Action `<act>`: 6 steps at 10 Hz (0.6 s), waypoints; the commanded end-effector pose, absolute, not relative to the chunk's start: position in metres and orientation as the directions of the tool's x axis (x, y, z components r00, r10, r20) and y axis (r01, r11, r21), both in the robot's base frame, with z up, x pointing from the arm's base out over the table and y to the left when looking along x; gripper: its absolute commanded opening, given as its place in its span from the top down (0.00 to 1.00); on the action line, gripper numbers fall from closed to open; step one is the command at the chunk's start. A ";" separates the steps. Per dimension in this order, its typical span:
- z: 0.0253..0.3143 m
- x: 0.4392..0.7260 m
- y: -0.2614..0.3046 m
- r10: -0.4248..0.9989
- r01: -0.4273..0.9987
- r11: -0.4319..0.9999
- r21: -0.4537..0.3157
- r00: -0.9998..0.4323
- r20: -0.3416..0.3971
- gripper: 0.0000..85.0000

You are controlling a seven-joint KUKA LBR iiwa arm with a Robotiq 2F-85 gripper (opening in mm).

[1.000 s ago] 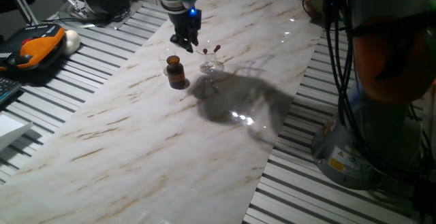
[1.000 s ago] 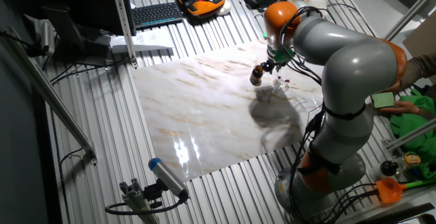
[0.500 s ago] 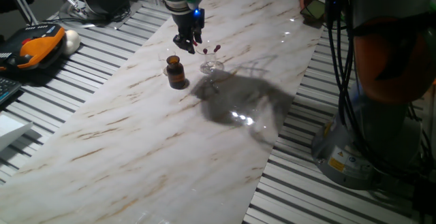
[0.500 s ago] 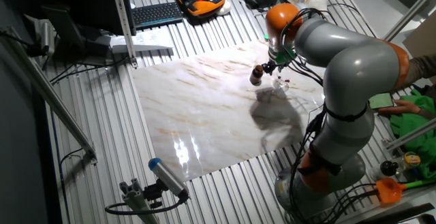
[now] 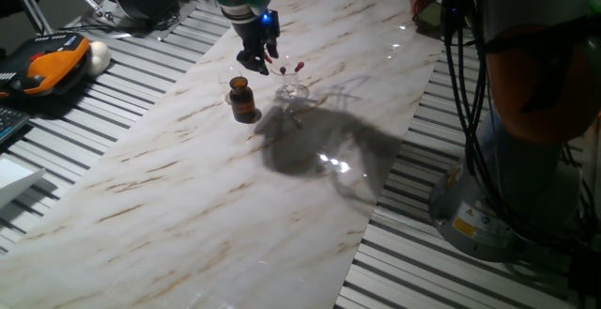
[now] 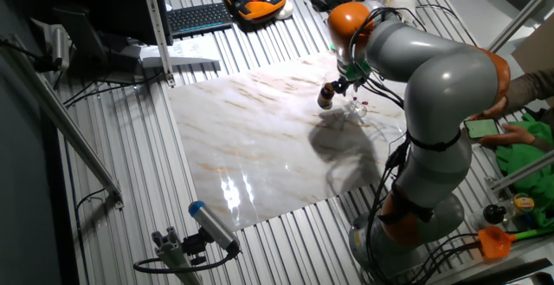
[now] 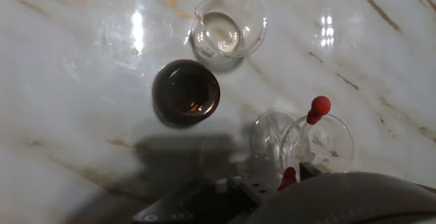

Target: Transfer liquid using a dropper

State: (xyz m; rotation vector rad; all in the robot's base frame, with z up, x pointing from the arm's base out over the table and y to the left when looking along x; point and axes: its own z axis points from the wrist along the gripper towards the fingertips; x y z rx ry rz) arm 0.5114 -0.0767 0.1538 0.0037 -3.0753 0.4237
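My pincer (image 5: 254, 62) hangs above the marble bench (image 5: 188, 187), just over the small clear glass (image 5: 292, 90) that stands the droppers up. In one fixed view it sits between the brown bottle (image 5: 243, 100) and that glass, a little behind both. A blue light glows on my wrist there. I cannot tell how far my fingers are parted, nor whether they hold anything: the fixed views show them only as a dark shape, and my hand view shows only the dark underside of my hand at the bottom edge.

In my hand view 1 dropper (image 7: 311, 118) leans in the glass (image 7: 317, 142), its red bulb clear of the rim. A 2nd red bulb (image 7: 287, 178) shows right at the edge of my hand, touching or nearly so; I cannot say which. The brown bottle (image 7: 185, 92) stands open, seen from above, with dark liquid inside. Beside it, further from me, stands a small clear beaker (image 7: 228, 26) with a spout. Bottle and beaker are close together, perhaps touching.

In the other fixed view my pincer (image 6: 351, 79) hangs over the marble, beside the brown bottle
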 end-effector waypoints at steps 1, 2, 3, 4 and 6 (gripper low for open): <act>0.153 0.511 -0.077 -0.006 -0.015 0.964 -0.266 -0.999 0.037 0.60; 0.153 0.511 -0.077 -0.018 -0.021 0.961 -0.277 -1.000 0.015 0.40; 0.152 0.511 -0.078 -0.024 -0.028 0.961 -0.275 -1.000 0.015 0.40; 0.147 0.510 -0.083 -0.030 -0.032 0.963 -0.267 -0.999 0.011 0.40; 0.139 0.508 -0.091 -0.037 -0.035 0.967 -0.251 -0.999 -0.001 0.40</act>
